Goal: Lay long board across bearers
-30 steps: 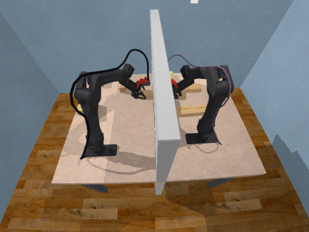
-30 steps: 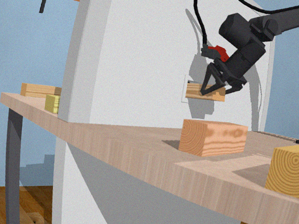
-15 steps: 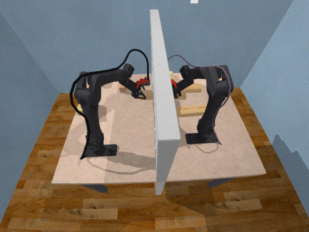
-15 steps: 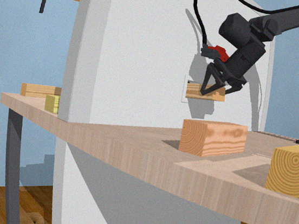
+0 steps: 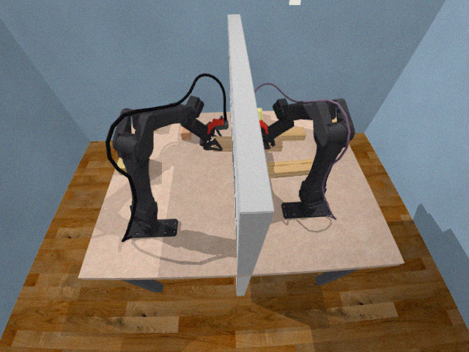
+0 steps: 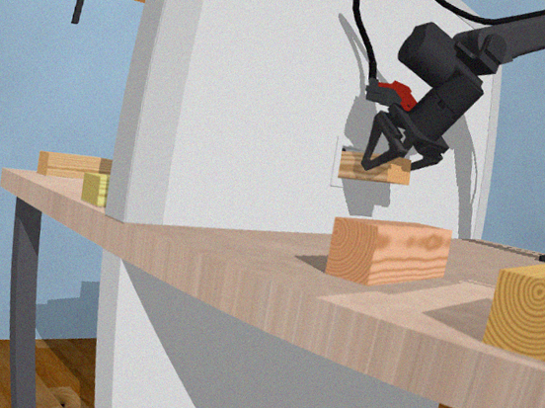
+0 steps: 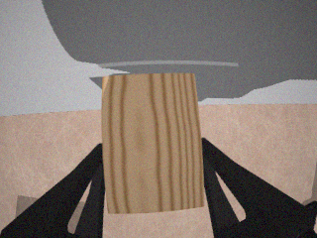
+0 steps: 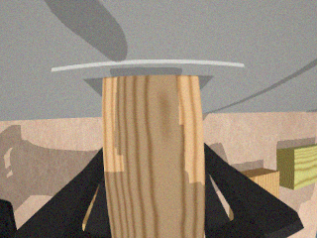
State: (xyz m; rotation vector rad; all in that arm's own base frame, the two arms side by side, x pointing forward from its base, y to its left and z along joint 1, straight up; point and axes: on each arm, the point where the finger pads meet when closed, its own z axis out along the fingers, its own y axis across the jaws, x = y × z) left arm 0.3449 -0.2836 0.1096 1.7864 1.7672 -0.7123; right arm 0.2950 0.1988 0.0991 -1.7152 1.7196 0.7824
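Long board [image 5: 224, 144] [image 6: 399, 173] [image 7: 149, 124] [image 8: 154, 164], pale with brown grain, is running level through the slot in the grey panel wall [image 5: 246, 114] [image 6: 256, 87] [image 7: 20, 64] [image 8: 198, 30], above the table [image 5: 196, 196] [image 6: 236, 248] [image 7: 40, 149] [image 8: 64, 134]. The right gripper [image 5: 270, 144] [image 8: 153, 145] is pinching it, angled down; the left gripper [image 5: 216, 144] [image 6: 389, 168] [image 7: 152, 146], also tilting downward, is standing spread around its end. Two bearers, one [image 5: 295, 133] farther back and one [image 5: 293, 166] nearer, are lying on the right arm's side.

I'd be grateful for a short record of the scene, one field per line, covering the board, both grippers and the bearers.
long board: through the wall's slot
left gripper: open, around the board
right gripper: shut on the board
bearers: two, on the right arm's side
grey panel wall: between the arms
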